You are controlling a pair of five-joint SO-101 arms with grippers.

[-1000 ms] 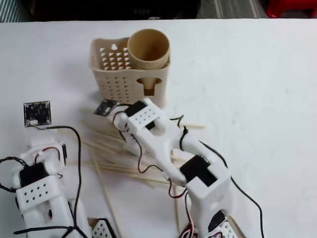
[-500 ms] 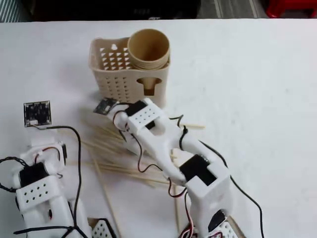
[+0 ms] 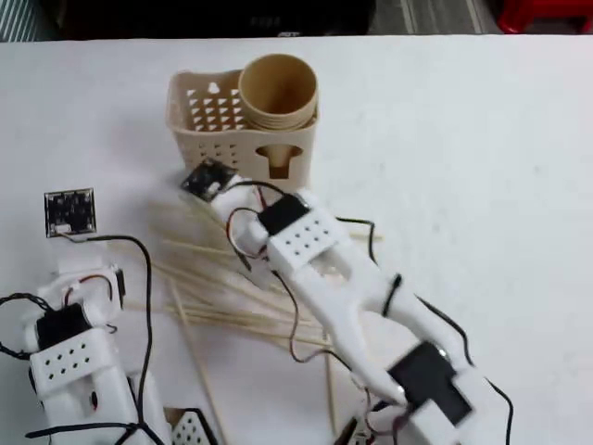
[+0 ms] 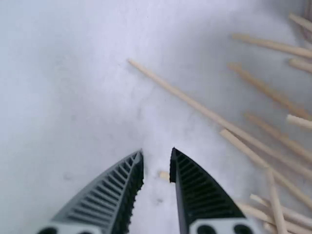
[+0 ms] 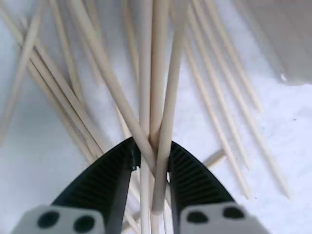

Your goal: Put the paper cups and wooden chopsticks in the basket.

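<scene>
My right gripper point(image 5: 151, 152) is squeezed tight on a small bunch of wooden chopsticks point(image 5: 158, 73). It sits right over the loose chopsticks point(image 3: 199, 313) that lie spread on the white table point(image 3: 482, 167), just in front of the basket point(image 3: 199, 148). The paper cups point(image 3: 278, 88) stand stacked inside the basket at one end, and my left gripper point(image 4: 156, 161) hangs low over the table with its two jaws a little apart, nothing between them, and a few loose chopsticks lying close by
</scene>
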